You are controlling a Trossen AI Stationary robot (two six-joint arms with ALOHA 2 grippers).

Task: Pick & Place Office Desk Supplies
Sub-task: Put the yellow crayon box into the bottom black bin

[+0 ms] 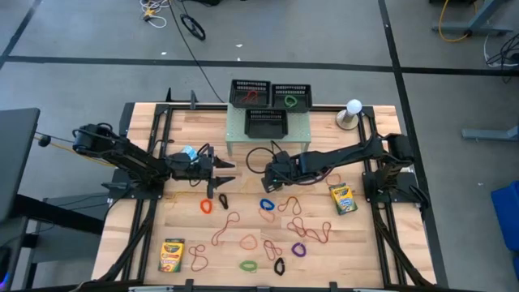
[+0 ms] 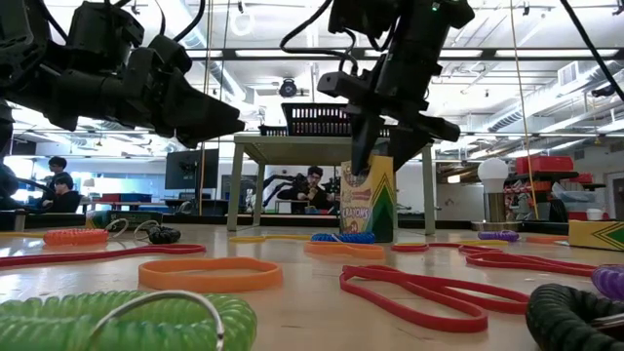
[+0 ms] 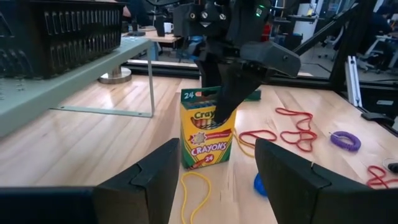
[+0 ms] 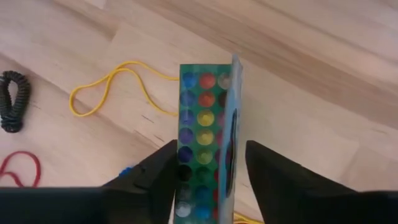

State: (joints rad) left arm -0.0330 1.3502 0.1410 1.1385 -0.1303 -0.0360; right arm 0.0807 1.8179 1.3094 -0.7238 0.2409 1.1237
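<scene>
The small yellow-and-green cardboard crayon box [image 3: 207, 127] stands upright mid-worktop [image 3: 74, 155] between the right pincer's [image 4: 208, 171] parted fingers, seemingly ungripped; light, stiff but crushable, it is best pinched across its narrow faces, the left pincer [image 3: 214, 177] open nearby.

The right gripper [image 4: 210, 177] has its two dark jaws on each side of a crayon box [image 4: 205, 143], with a little gap. The box stands on the wooden table [image 4: 323, 74], and its closed green top shows printed round dots in many colors. A yellow rubber band [image 4: 115, 84] lies beside the box. A black coiled band [image 4: 13, 99] lies farther off, near a red band [image 4: 22, 174].
</scene>
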